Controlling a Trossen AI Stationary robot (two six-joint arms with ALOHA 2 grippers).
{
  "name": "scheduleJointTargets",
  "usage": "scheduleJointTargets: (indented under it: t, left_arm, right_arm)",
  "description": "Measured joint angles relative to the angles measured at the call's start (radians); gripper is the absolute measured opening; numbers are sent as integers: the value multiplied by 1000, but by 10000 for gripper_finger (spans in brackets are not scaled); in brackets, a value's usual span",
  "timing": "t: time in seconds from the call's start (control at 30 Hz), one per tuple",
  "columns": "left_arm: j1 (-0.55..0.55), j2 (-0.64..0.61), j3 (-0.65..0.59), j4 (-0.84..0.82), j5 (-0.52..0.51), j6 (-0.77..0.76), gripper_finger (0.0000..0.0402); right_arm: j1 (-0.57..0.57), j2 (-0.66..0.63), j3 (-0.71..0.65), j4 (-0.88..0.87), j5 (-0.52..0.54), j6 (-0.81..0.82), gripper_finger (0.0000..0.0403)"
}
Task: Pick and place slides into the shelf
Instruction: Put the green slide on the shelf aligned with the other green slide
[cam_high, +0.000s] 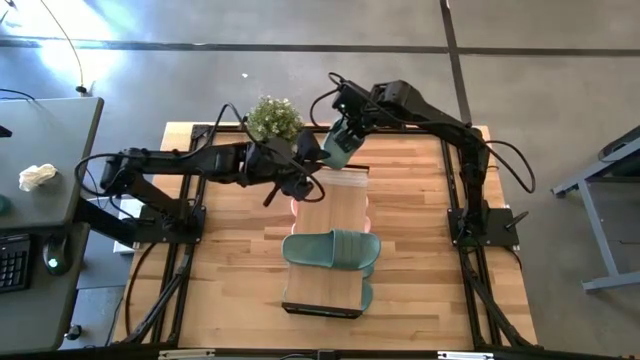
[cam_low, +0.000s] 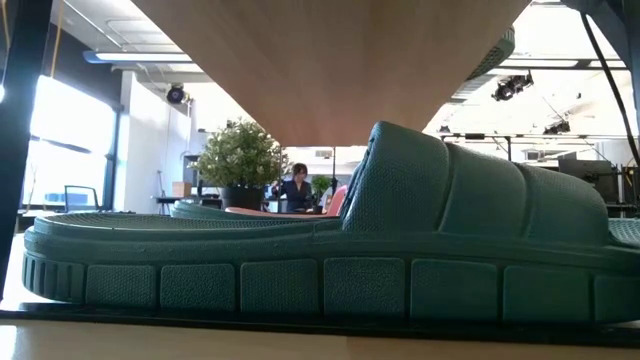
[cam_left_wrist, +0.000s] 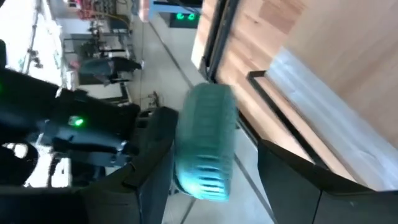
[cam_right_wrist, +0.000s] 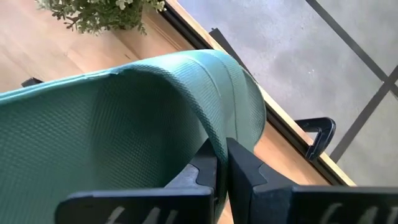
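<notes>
The shelf (cam_high: 335, 205) lies lengthwise down the middle of the table. One green slide (cam_high: 332, 248) rests sole-down across its top plank. Another green slide (cam_low: 330, 250) sits on a lower tier, with pink slides (cam_high: 296, 208) peeking out at the sides. Over the shelf's far end my right gripper (cam_high: 345, 128) is shut on a third green slide (cam_high: 340, 150). My left gripper (cam_high: 305, 165) is open just left of that slide. In the left wrist view the slide (cam_left_wrist: 205, 143) shows between its fingers, with a gap on one side. I cannot tell whether it touches. My right gripper pinches the green slide's wide strap at its edge (cam_right_wrist: 214, 140) between its two shut fingers (cam_right_wrist: 239, 171). The fingers come from above, slanting down. The slide is lifted clear above the shelf's far end and hangs below the fingers, sole toward my left gripper.
A potted plant (cam_high: 272, 118) stands at the table's far edge, close to both grippers. Bare tabletop lies left and right of the shelf. A desk with a keyboard (cam_high: 12, 262) stands beyond the table's left side, and a person (cam_low: 296, 188) sits far off in the room.
</notes>
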Motion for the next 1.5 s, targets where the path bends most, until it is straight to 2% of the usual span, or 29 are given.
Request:
scheduleJointTargets:
  t: [0.43, 0.53, 0.63, 0.83, 1.13, 1.27, 1.5]
  left_arm:
    - [2, 71, 0, 56, 0, -19, 214]
    - [-1, 85, 0, 60, -33, -34, 208]
    - [-1, 82, 0, 68, -79, -56, 177]
    - [0, 82, 0, 55, -90, -118, 60]
    - [0, 82, 0, 40, -88, -169, 60]
    - [-9, 82, 0, 29, -99, -170, 59]
    - [-41, 82, 0, 29, -127, -168, 59]
  right_arm:
    - [21, -1, 0, 7, 2, 2, 0]
    - [23, -1, 0, 7, 3, 2, 0]
    - [23, -2, 0, 7, 4, 2, 0]
    - [23, -3, 0, 10, 25, 0, 0]
    - [23, -3, 0, 8, 23, -59, 3]
    - [22, -7, 0, 9, 21, -128, 24]
    - [23, -58, 0, 8, -5, -164, 102]
